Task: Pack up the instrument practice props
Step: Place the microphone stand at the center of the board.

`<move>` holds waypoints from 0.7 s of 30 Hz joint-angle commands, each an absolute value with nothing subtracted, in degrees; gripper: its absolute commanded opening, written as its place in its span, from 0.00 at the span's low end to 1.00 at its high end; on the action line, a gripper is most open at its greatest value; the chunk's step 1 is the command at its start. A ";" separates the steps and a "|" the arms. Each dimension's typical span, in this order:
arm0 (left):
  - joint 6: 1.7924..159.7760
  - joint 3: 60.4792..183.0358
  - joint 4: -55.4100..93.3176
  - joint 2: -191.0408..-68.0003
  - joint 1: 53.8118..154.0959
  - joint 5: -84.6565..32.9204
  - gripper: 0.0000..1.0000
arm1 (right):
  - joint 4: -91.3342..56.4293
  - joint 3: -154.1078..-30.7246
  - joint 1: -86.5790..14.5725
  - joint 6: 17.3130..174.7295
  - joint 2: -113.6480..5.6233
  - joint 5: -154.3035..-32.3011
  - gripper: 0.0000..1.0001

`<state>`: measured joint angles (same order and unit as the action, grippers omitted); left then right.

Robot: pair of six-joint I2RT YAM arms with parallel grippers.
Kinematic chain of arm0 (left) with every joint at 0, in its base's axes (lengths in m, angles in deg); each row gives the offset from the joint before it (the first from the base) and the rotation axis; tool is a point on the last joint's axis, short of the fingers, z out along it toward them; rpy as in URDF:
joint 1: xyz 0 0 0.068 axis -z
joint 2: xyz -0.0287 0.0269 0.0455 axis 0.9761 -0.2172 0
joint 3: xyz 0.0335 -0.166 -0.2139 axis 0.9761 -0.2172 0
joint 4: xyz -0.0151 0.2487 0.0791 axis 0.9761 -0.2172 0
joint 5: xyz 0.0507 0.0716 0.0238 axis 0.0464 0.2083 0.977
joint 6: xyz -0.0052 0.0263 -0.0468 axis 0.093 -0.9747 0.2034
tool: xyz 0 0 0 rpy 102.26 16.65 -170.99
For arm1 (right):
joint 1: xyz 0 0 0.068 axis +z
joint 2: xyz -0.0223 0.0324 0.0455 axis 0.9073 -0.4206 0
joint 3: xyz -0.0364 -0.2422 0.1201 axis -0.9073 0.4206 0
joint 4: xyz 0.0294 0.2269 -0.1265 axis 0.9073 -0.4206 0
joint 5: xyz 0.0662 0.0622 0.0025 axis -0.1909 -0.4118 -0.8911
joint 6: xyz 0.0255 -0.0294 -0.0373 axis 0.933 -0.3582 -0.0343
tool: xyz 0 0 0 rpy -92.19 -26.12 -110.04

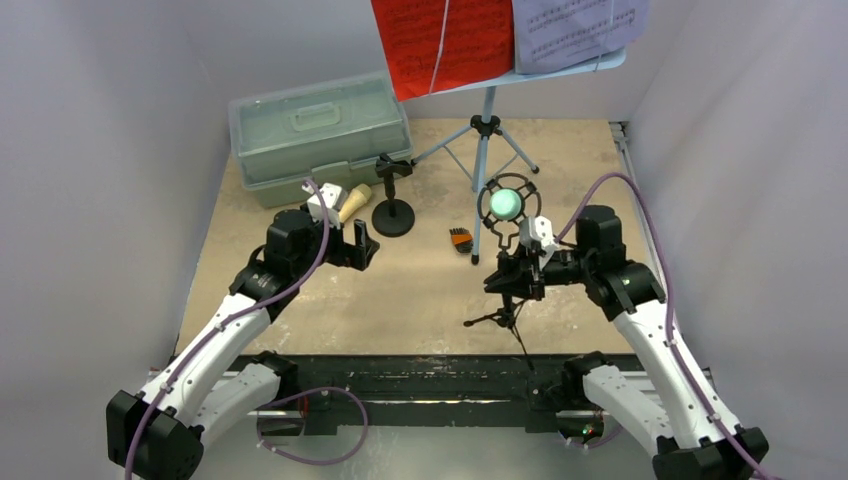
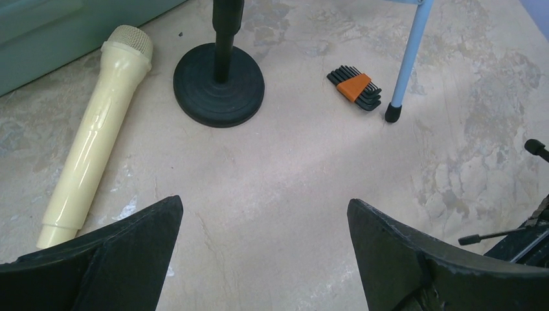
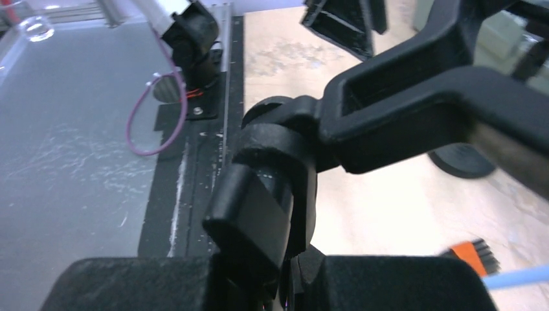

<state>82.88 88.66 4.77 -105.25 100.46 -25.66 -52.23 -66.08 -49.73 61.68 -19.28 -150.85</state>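
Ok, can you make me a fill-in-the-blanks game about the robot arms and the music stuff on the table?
1. The left gripper is ___ and holds nothing.
2. The teal microphone sits in the tripod holder, and the right gripper is ___ on that holder.
3. On the music rack, the red sheet hangs to the ___ of the purple sheet.
4. The black hex keys lie in an ___ clip.
Missing words: open, shut, left, orange.
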 commanded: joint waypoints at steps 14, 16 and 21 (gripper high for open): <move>80.63 88.61 6.91 -105.00 100.04 -27.63 0.99 | -52.14 -73.73 -33.48 44.33 -29.20 -155.68 0.00; 80.55 88.59 6.92 -105.09 100.04 -27.71 0.99 | -50.55 -73.89 -31.52 44.65 -30.39 -153.87 0.00; 80.50 88.63 6.92 -105.34 100.04 -27.80 0.99 | -47.49 -76.44 -27.29 44.73 -34.65 -150.55 0.00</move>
